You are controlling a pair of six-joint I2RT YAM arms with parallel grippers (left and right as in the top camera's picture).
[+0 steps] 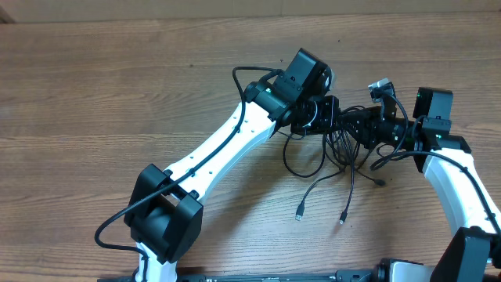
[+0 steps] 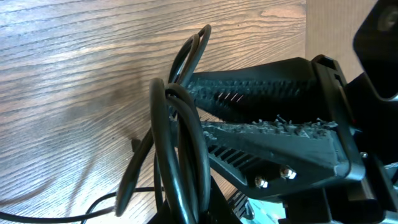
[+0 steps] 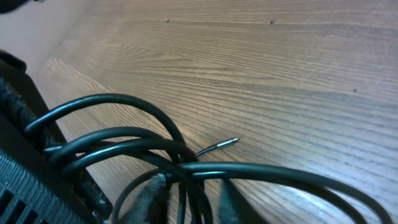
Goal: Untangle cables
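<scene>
The cables (image 1: pixel 333 153) are thin black wires bunched between my two grippers at the table's centre right. Two loose ends with small plugs (image 1: pixel 299 213) (image 1: pixel 343 218) trail toward the front. My left gripper (image 1: pixel 327 117) is shut on the bunch; in the left wrist view the looped strands (image 2: pixel 180 137) rise out of its jaws (image 2: pixel 205 208). My right gripper (image 1: pixel 362 129) faces it from the right, and its ribbed fingers (image 2: pixel 267 90) fill that view. In the right wrist view the right gripper (image 3: pixel 189 202) is part open around several strands (image 3: pixel 124 146).
The wooden table (image 1: pixel 117 78) stretches to the left and back. The left arm's white link (image 1: pixel 227 149) runs diagonally from the front left, with its own thick cable looping (image 1: pixel 117 223) beside the base. A thin wire tip (image 3: pixel 224 144) lies on the wood.
</scene>
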